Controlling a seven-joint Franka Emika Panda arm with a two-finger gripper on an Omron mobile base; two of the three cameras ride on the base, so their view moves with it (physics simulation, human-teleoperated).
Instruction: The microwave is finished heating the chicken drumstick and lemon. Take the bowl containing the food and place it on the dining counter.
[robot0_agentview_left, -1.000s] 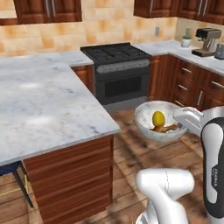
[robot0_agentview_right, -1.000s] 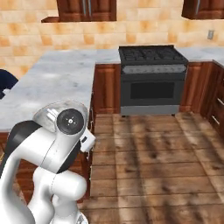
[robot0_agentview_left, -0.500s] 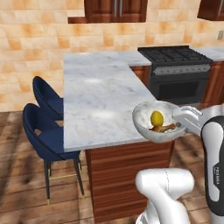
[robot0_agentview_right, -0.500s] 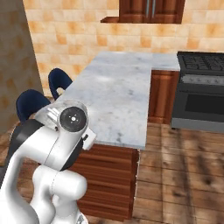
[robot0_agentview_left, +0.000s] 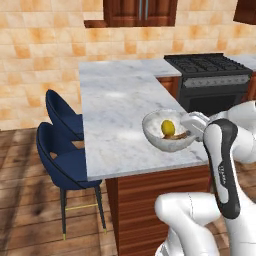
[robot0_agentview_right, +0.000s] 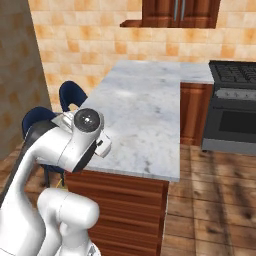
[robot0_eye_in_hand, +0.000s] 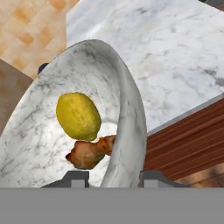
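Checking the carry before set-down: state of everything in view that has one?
gripper: shut on the bowl's rim
bowl: held up, at the counter's near edge, not set down
lemon: inside the bowl, beside the drumstick
drumstick: inside the bowl, low by the gripped rim
dining counter: bare marble near the bowl
stove: oven door shut
stools: two, at the counter's side

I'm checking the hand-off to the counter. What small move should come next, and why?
Probably ease forward and lower: the gripper holds the bowl by its rim above the dining counter edge, with the lemon and chicken drumstick inside.
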